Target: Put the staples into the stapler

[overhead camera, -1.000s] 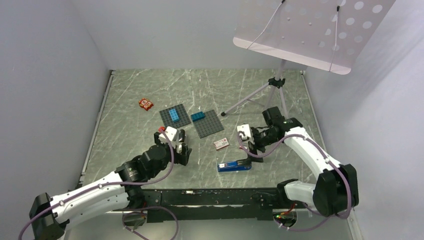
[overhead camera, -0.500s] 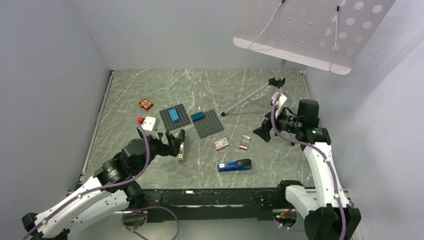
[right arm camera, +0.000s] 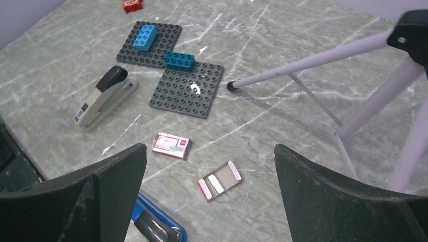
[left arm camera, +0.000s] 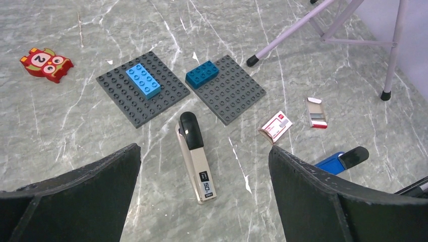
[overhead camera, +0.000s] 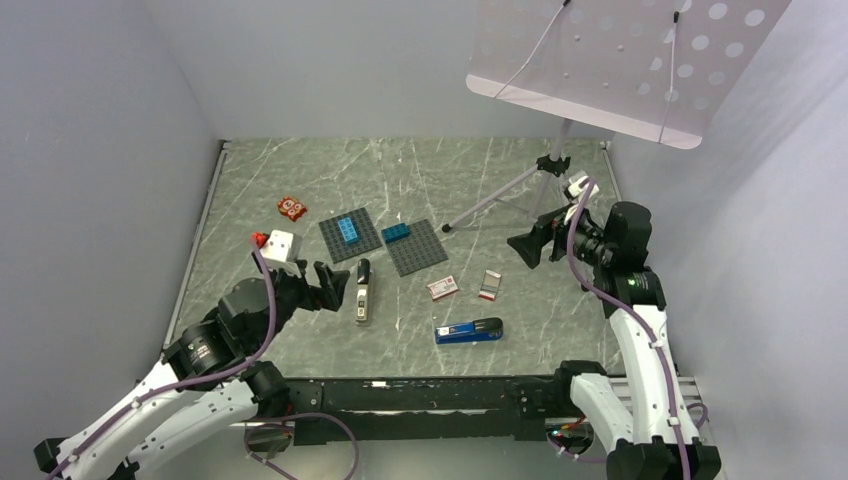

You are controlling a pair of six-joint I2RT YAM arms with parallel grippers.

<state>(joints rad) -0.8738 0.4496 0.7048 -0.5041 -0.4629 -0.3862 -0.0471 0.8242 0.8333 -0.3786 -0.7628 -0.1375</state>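
A beige stapler with a black top (overhead camera: 362, 290) lies closed on the table, also in the left wrist view (left arm camera: 196, 156) and the right wrist view (right arm camera: 103, 96). A blue stapler (overhead camera: 468, 331) lies nearer the front. The white staple box with red print (overhead camera: 441, 288) lies between them, seen too from both wrists (left arm camera: 275, 126) (right arm camera: 171, 144). The open tray with a red end (overhead camera: 490, 286) (right arm camera: 219, 180) lies right of it, a pale strip inside. My left gripper (overhead camera: 333, 285) (left arm camera: 204, 149) is open and empty, raised left of the beige stapler. My right gripper (overhead camera: 527, 247) (right arm camera: 210, 148) is open and empty, high above the tray's right.
Two dark grey baseplates (overhead camera: 351, 234) (overhead camera: 416, 246) carry blue bricks behind the staplers. An orange-red tile with two round faces (overhead camera: 292, 208) lies at the back left. A music stand's tripod legs (overhead camera: 505, 195) spread at the back right, close to my right gripper.
Both arms have drawn back and up. The left gripper left the beige stapler lying on the table; the right gripper moved up and right, away from the tray now lying there.
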